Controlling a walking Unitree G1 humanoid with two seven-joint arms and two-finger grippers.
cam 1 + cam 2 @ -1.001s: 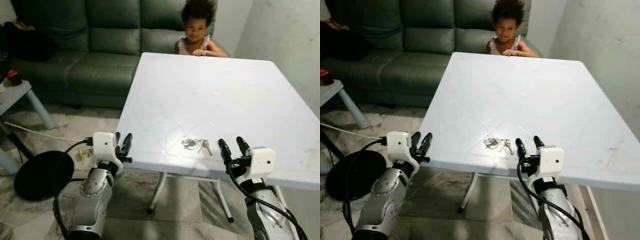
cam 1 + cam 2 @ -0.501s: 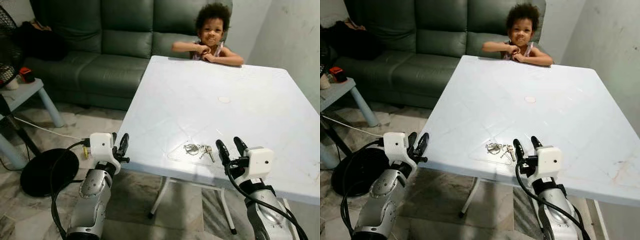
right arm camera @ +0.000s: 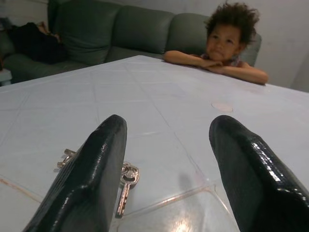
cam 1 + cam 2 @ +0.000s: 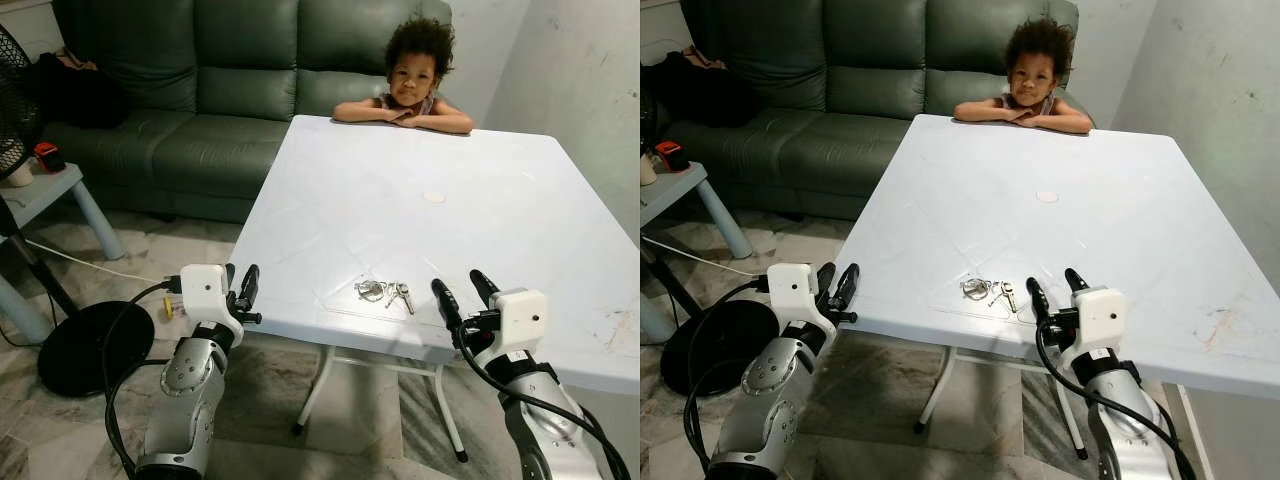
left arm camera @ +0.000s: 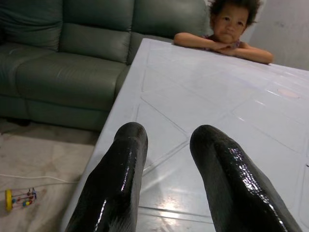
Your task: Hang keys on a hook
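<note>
Both grippers hover at the near edge of the white desk (image 4: 520, 190), and the keys serve as the landmark for everything else. Right gripper (image 4: 460, 293) sits just beside the keys (image 4: 385, 292), slightly nearer the robot and off to the robot's right of them, its two black fingers spread apart and holding nothing. In the right wrist view the keys (image 3: 123, 180) lie flat on the desk just past one finger (image 3: 91, 169), partly hidden behind it, with the ring end and one key blade showing.

Left gripper (image 4: 240, 288) hangs at the desk's left corner, well apart from the keys on the robot's left, its fingers (image 5: 118, 179) a little apart and empty.

The keys rest on the desk top close to its near edge, roughly midway between the two grippers. A small round pale mark (image 4: 434, 197) lies farther along the desk beyond the keys.

Across the desk from the keys, a child (image 4: 410, 85) leans on the far edge with folded arms. Behind the child stands a dark green sofa (image 4: 190, 110). Well to the left of the keys, on the floor, lies a black round fan base (image 4: 90, 345), and a small colourful toy (image 5: 19, 198) lies near it.
</note>
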